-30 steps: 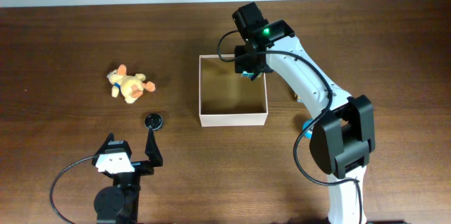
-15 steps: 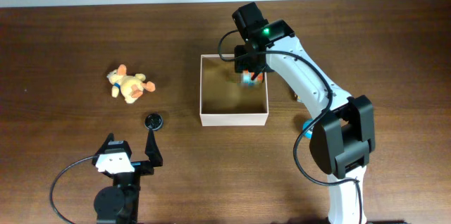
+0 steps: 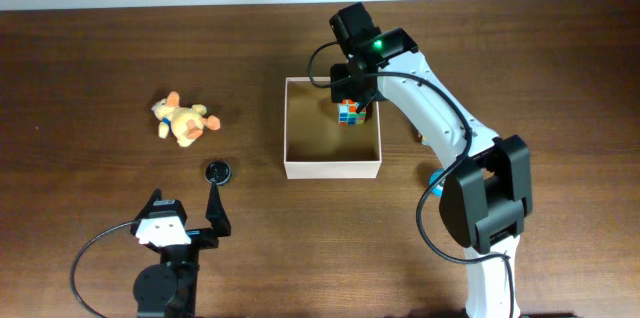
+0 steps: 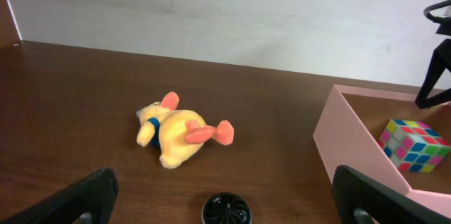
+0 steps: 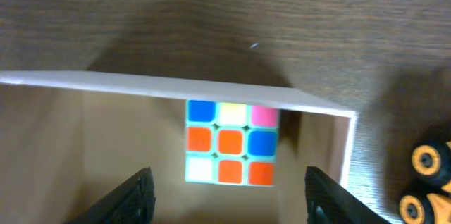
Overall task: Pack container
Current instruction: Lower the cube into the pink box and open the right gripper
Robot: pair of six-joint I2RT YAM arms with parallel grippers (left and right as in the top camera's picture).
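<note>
In the container (image 3: 331, 169), a cube (image 3: 348, 112) seemingly lies free.

I get even, soft light from above on the overhead view. The dark table (image 3: 100, 48) shows no glare, and the box (image 3: 330, 169) throws only a faint shadow. The green light (image 3: 378, 45) on the right arm glows sharply. From the left wrist the white wall (image 4: 246, 13) is bright, the box looks pinkish, and the left gripper (image 4: 225, 189) blurs at the lower corners. The right wrist view is dimmer and soft. Shadow darkens the table beyond the box, yet the cube (image 5: 231, 143) stays readable.
</note>
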